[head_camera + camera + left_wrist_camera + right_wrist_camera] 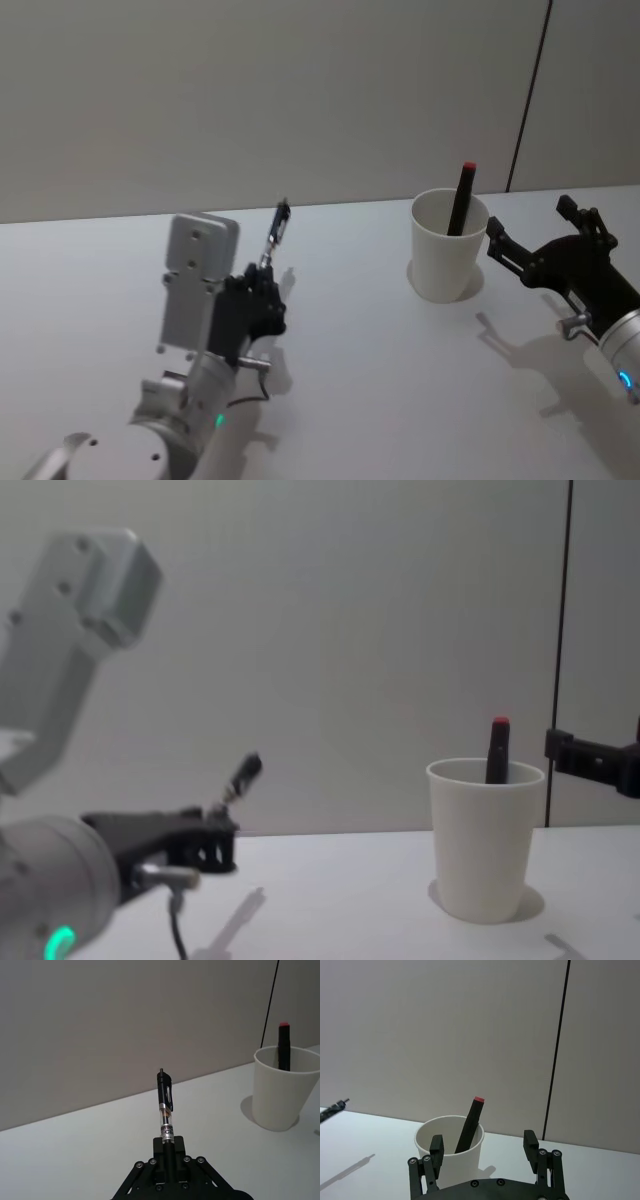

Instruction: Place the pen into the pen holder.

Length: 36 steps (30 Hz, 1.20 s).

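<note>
My left gripper (167, 1155) is shut on a black and clear pen (165, 1110), holding it by one end above the table, its free end pointing up and away. In the head view the pen (275, 236) sticks out past the left gripper (262, 287), well left of the pen holder. The pen holder (448, 245) is a white tapered cup standing on the table, with a black red-tipped marker (462, 198) leaning inside it. My right gripper (530, 250) is open just right of the cup, its fingers (436, 1146) empty. In the chest view the pen (241, 777) is at the left and the cup (486, 836) at the right.
The white table (360, 380) runs back to a plain grey wall. A dark vertical seam (528, 95) in the wall rises behind the cup. Between the two arms the tabletop is bare but for the cup.
</note>
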### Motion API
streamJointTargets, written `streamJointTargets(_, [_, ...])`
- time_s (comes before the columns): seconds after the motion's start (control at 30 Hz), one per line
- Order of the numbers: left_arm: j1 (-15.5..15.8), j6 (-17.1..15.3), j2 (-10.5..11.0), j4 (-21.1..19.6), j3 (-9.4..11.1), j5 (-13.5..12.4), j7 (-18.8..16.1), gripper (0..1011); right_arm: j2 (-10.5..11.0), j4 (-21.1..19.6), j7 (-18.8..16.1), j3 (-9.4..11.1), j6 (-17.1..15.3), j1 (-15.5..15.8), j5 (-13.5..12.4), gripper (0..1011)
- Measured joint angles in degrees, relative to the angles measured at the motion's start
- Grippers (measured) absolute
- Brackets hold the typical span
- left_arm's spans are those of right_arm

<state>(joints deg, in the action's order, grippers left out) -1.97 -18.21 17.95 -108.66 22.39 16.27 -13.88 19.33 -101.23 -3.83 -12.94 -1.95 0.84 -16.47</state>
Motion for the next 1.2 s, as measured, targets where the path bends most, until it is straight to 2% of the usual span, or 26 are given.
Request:
streamJointTargets(0.3, [-0.5, 3.1, 2.2, -2.3, -1.8, 0.2, 2.4, 118, 0.0, 0.0, 0.0, 0.0, 0.0, 0.0, 0.0, 1002])
streamJointTargets(0.57, [0.0, 5.2, 3.4, -3.2, -2.8, 0.3, 7.5, 118, 0.0, 0.0, 0.0, 0.0, 0.0, 0.0, 0.0, 1002])
streamJointTargets(0.87, [1.3, 6.3, 3.5, -2.9, -2.9, 0.1, 14.2, 118, 0.0, 0.0, 0.0, 0.0, 0.0, 0.0, 0.0, 1001])
streamJointTargets(0.93, [2.0, 6.4, 3.3, -2.4, -2.8, -0.2, 16.6, 118, 0.0, 0.0, 0.0, 0.0, 0.0, 0.0, 0.0, 1002])
streamJointTargets(0.97, [2.0, 6.4, 3.3, -2.4, -2.8, -0.2, 16.6, 118, 0.0, 0.0, 0.0, 0.0, 0.0, 0.0, 0.0, 1002])
streamJointTargets(1.2, [3.8, 6.4, 2.1, -0.6, -1.8, -1.6, 22.7, 118, 0.0, 0.0, 0.0, 0.0, 0.0, 0.0, 0.0, 1001])
